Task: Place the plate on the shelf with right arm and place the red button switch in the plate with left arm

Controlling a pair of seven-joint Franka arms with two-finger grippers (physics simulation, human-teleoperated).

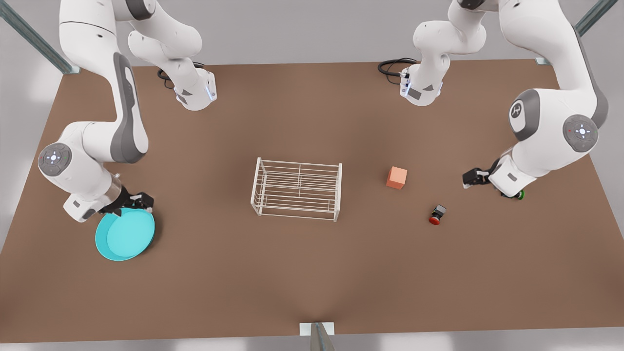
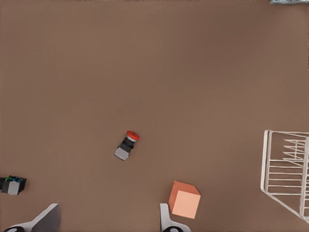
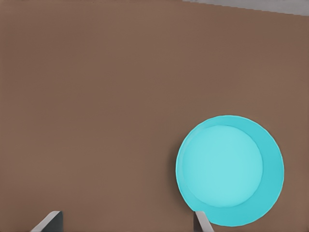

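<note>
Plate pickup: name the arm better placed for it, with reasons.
Right. Its open hand hovers at the rim of the plate, which lies on the table. The left hand is across the shelf, near the red button switch.

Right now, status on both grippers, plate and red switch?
Right gripper open over round turquoise plate, not gripping. Left gripper open, short of red-capped dark switch. White wire shelf bare; orange cube beside it.

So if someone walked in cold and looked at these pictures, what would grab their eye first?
Probably the round turquoise plate lying on the brown table at the front view's left, with the right pincer open at its edge. Next, the white wire shelf standing mid-table. At the front view's right lie an orange cube and the small red button switch, near the open left pincer.
</note>
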